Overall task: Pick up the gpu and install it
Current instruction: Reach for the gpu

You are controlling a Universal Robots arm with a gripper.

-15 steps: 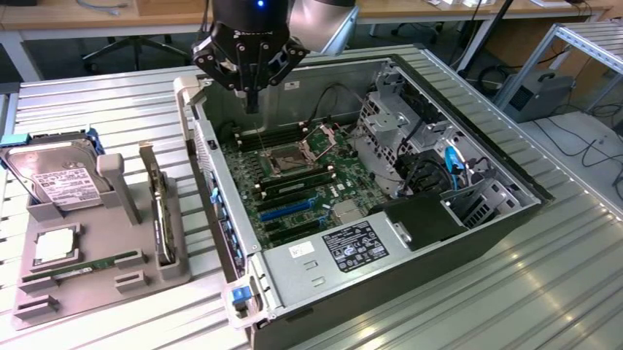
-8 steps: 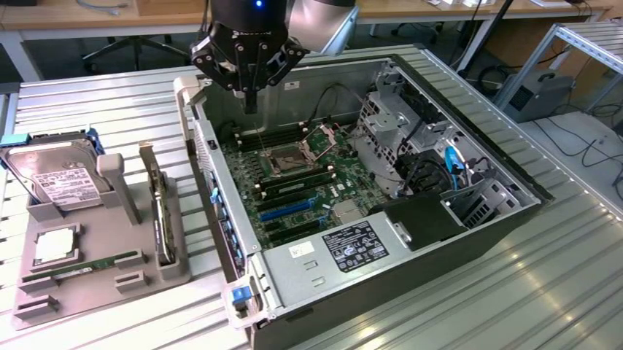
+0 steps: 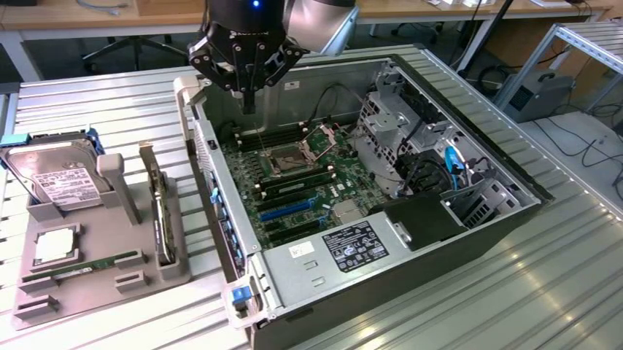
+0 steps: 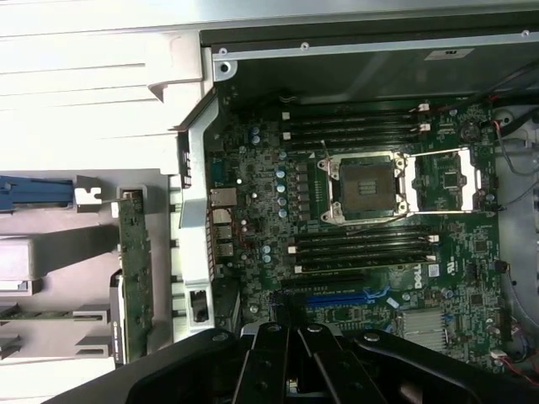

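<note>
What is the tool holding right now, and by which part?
Nothing: the tool is shut and empty over the computer case; the gpu stands in the gray holder.

Ribbed aluminium table [image 3: 545, 292] carries two things: a desktop tower case [image 3: 282, 288] on its side (open face up, motherboard showing) and a grey parts fixture [image 3: 68, 295], just beside the case on the exterior view's left.

Open grey metal computer case [image 3: 326, 76]: the green motherboard [image 3: 336, 175] lies open from above. Silver perforated drive cage [image 3: 389, 124] and black cables [image 3: 419, 175] crowd the exterior view's right. The case's grey rear wall [image 3: 209, 168] separates the motherboard from the thin dark-green card [image 3: 160, 219], upright in a grey plastic tray [image 3: 98, 288].
</note>
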